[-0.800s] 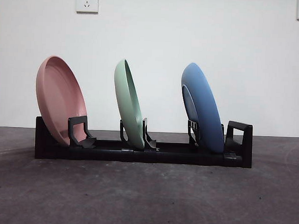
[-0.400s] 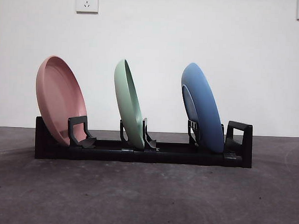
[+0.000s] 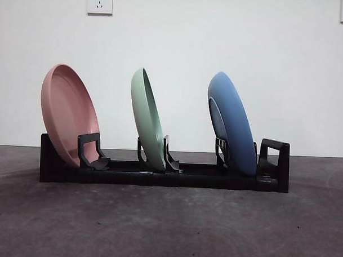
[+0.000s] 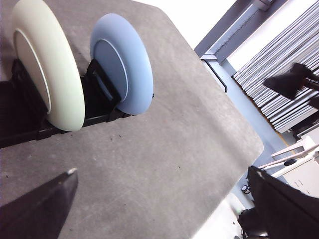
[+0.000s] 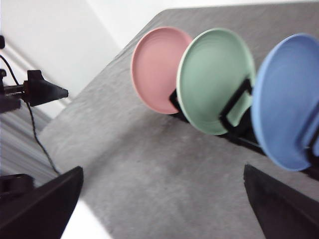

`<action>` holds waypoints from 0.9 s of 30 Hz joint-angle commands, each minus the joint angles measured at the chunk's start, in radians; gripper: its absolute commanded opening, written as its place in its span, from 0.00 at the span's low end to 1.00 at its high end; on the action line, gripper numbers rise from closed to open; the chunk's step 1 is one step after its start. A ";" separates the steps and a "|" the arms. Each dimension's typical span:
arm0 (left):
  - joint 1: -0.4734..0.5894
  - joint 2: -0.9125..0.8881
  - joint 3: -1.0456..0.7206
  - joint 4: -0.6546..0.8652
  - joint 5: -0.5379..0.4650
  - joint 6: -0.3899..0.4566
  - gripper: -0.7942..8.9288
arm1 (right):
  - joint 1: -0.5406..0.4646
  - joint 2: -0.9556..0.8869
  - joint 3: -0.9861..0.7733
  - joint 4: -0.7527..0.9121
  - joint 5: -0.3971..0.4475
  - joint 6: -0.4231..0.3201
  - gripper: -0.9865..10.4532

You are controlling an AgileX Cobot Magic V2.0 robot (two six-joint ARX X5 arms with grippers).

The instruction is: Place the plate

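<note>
We see the pink plate (image 3: 67,115), green plate (image 3: 147,119) and blue plate (image 3: 232,123) standing in the black rack (image 3: 158,174); both claws, the left claw (image 4: 149,219) and the right claw (image 5: 162,209), hang released and empty, well apart from them.

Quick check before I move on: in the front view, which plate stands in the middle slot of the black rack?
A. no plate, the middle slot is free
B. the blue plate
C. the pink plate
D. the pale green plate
D: the pale green round plate leans in the middle slot of the black plastic rack, between the pink round plate at one end and the blue round plate at the other.
</note>
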 commanded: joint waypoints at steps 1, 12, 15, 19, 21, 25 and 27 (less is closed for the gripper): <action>-0.002 -0.031 0.022 -0.016 0.009 0.055 0.66 | 0.011 0.093 0.047 0.011 -0.006 0.024 0.54; -0.002 -0.193 0.022 -0.082 0.008 0.086 0.66 | 0.013 0.526 0.230 0.104 -0.006 0.012 0.54; -0.002 -0.217 0.022 -0.084 0.008 0.094 0.66 | 0.014 0.630 0.282 0.131 -0.009 0.010 0.53; -0.003 -0.232 0.022 -0.097 0.008 0.093 0.66 | 0.018 0.740 0.337 0.167 -0.013 0.005 0.53; -0.003 -0.233 0.022 -0.100 0.008 0.093 0.66 | 0.023 0.781 0.349 0.203 -0.025 0.006 0.51; -0.003 -0.234 0.022 -0.100 0.008 0.093 0.66 | 0.024 0.837 0.350 0.256 -0.039 0.013 0.46; -0.003 -0.234 0.022 -0.099 0.008 0.093 0.66 | 0.024 0.855 0.350 0.259 -0.039 0.013 0.44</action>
